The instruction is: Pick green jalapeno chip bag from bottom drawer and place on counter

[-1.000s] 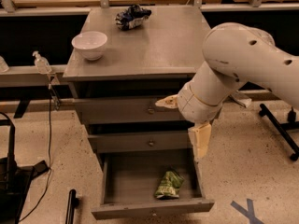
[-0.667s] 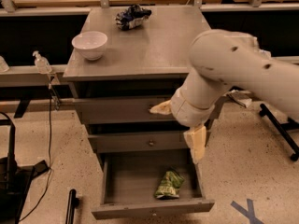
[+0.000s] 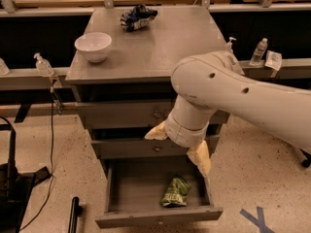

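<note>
**Lower over the open bottom drawer, nothing in hand yet**

Over the last second my end effector [image 3: 179, 146] has come down and swung across the cabinet front. It now hangs just above the open bottom drawer [image 3: 155, 218], over its right rear part. A second ago it stood higher, level with the drawers above that one. Its two tan fingers [image 3: 201, 159] are spread wide and hold nothing. One points out over the drawer's back edge and the other reaches down toward its right wall.

The green jalapeno chip bag [image 3: 176, 192] has not moved. It lies crumpled on the bottom drawer's floor, right of centre and near the front panel, forward of and below my lower finger. There is a clear gap between us and no contact.

For the task, I judge this to be the approach stage. The drawer is already pulled out, so access is settled and the pick is what remains. I probably need to come forward and down before closing. The drawer's right wall sits close to that path, and the glossy, wrinkled bag may slip or crush under a poor pinch.

Well above the bottom drawer, the bench [image 3: 160, 42] carries a white bowl [image 3: 93, 46] and a dark bag [image 3: 137, 17].
</note>
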Action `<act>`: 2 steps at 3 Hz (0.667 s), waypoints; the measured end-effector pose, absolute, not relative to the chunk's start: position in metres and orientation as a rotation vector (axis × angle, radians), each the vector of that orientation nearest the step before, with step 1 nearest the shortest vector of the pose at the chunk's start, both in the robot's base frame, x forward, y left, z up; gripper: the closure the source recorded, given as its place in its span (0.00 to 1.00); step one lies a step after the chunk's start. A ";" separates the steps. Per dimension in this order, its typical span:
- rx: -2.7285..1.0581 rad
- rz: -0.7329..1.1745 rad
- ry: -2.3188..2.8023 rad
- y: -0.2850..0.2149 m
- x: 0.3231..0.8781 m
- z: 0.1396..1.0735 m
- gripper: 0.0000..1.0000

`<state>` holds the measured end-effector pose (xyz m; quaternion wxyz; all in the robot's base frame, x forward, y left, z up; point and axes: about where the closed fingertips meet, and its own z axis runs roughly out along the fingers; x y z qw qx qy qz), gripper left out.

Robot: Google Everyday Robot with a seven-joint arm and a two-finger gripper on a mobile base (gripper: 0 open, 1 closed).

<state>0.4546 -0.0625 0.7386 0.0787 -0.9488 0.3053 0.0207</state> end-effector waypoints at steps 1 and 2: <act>-2.835 0.062 0.928 -0.062 0.455 0.739 0.00; -2.840 0.061 0.873 -0.066 0.461 0.723 0.00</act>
